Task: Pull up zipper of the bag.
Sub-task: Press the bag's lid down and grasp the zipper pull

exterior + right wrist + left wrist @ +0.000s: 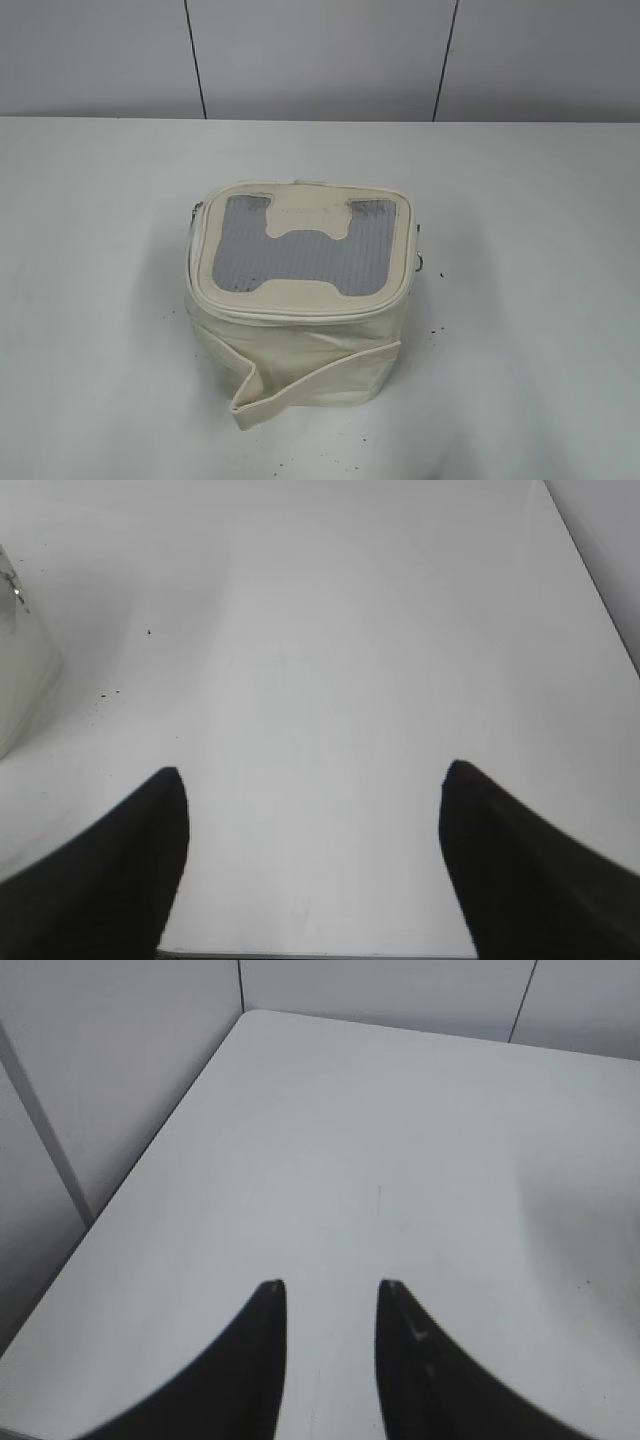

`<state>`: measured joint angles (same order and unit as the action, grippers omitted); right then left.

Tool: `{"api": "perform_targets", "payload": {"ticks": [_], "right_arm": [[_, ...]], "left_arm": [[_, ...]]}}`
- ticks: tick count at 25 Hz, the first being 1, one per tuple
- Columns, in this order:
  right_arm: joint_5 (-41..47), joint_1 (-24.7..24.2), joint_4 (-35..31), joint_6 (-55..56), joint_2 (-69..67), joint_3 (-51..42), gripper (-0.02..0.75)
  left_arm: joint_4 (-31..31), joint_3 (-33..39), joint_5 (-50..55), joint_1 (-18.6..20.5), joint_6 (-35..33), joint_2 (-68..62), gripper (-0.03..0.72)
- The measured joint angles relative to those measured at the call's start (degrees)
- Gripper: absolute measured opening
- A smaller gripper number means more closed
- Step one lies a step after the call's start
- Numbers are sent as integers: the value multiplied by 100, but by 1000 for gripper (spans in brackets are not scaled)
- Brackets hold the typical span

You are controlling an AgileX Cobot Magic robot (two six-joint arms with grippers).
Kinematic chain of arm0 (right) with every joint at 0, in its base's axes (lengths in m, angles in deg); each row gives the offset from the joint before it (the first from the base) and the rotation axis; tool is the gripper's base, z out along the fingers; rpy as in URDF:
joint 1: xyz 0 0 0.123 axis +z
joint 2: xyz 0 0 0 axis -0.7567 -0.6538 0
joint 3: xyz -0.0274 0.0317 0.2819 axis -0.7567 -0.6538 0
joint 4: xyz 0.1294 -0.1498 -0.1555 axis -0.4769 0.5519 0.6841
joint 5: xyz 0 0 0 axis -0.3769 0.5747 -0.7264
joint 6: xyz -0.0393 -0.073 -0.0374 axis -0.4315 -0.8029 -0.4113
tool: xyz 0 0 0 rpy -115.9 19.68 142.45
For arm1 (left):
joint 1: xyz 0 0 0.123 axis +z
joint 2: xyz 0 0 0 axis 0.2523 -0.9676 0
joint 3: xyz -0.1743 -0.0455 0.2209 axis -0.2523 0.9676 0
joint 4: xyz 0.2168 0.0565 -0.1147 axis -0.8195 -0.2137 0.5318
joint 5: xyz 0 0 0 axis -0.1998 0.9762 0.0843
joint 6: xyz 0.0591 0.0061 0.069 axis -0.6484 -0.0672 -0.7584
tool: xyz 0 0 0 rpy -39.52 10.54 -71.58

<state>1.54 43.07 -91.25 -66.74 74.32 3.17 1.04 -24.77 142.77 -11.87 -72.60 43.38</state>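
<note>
A cream box-shaped bag (298,300) stands in the middle of the white table, with a grey mesh panel (295,245) on its lid and a zipper line round the lid edge. A small metal ring (424,264) hangs at its right side; the zipper pull itself I cannot pick out. A sliver of the bag shows at the left edge of the right wrist view (20,670). Neither arm appears in the exterior view. My left gripper (331,1285) is open and empty over bare table. My right gripper (312,770) is wide open and empty, right of the bag.
A loose cream strap (300,385) hangs across the bag's front. The white table (520,350) meets grey wall panels (320,55) at the back. The table's left edge shows in the left wrist view (150,1160), its right edge in the right wrist view (590,580).
</note>
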Motion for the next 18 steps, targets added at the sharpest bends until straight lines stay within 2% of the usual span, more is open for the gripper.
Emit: {"api": "perform_targets", "payload": {"ticks": [18], "right_arm": [[0, 0, 0, 0, 0, 0, 585]], "left_arm": [[0, 0, 0, 0, 0, 0, 243]]}}
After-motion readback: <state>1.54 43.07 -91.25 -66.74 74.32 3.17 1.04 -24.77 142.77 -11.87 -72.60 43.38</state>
